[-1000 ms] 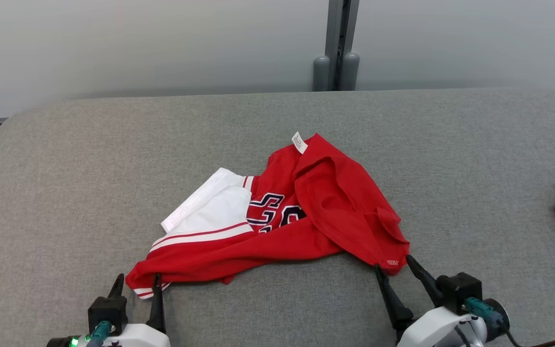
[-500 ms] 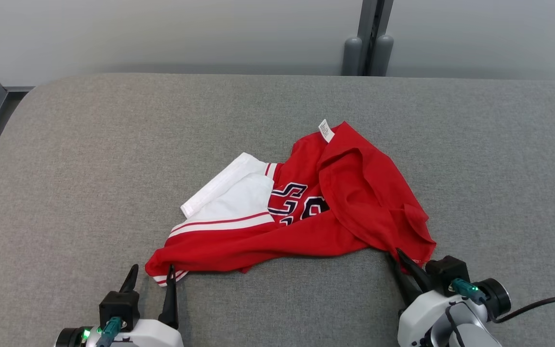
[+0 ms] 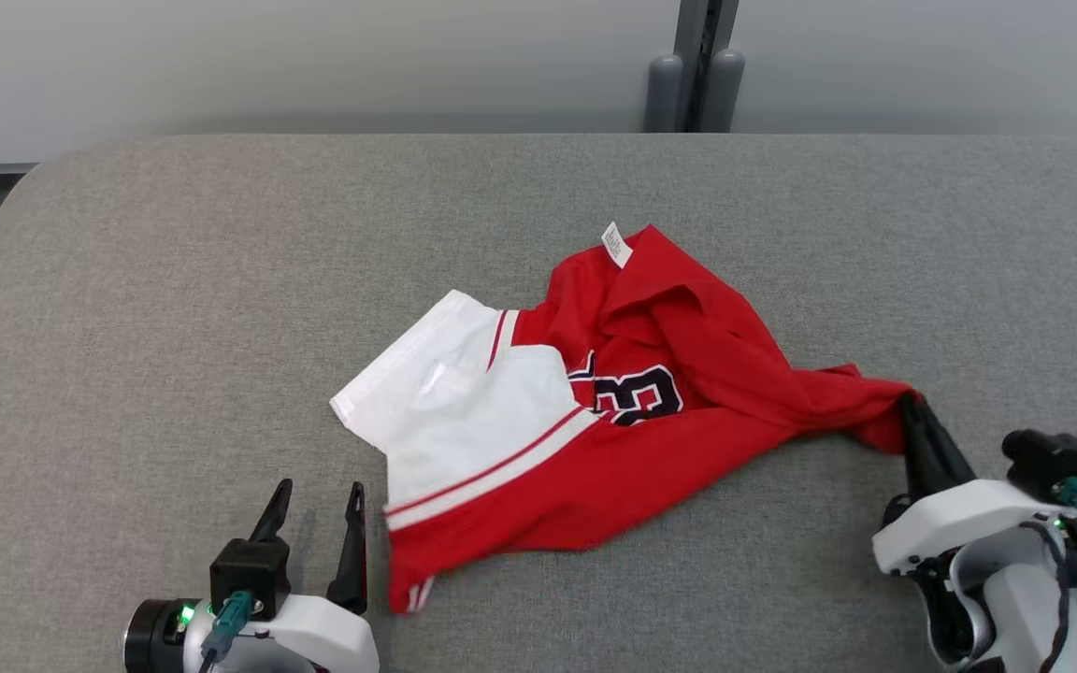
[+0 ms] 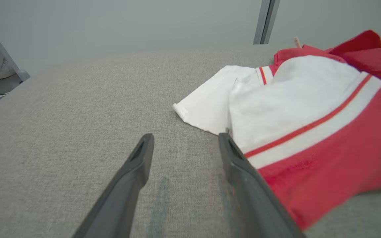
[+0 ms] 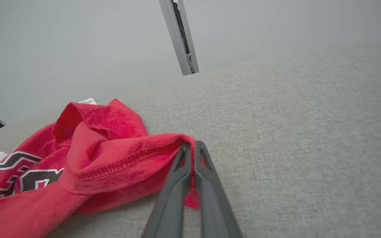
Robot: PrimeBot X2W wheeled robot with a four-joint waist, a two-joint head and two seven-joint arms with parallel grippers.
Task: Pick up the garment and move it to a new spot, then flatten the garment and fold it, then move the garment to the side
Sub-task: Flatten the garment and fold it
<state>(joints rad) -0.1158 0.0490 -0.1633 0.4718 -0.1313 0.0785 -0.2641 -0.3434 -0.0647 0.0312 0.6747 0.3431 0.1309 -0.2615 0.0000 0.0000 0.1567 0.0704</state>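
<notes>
Basically, early days. The grey padded table takes up most of the head view, w/ a pale wall and a grey post behind its far edge.

The garment, a red jersey w/ white panels and dark numerals, lies crumpled around the middle of the table, a bit to the robot's right of centre. It is bunched and part-overlapped, not flat: a white sleeve or panel sticks out on the left and red folds pile up at the back. Its right end is drawn out into a narrow red tongue.

The right gripper sits at the tip of that tongue. In the right wrist view its fingers are pinched together on the stitched red edge, so it's clamped on cloth. Most of the fabric rests on the table; only that end looks slightly raised.

The left gripper is low, just beside the near-left hem. The fingers are spread wide w/ nothing btwn them, and the inner finger is right against the red and white edge but not gripping.

A small white label pokes up at the garment's far peak.

Judgement: one grasp is made and the second isn't. Pick-up and move to a new spot aren't completed, and flatten, fold and set aside are all left.
</notes>
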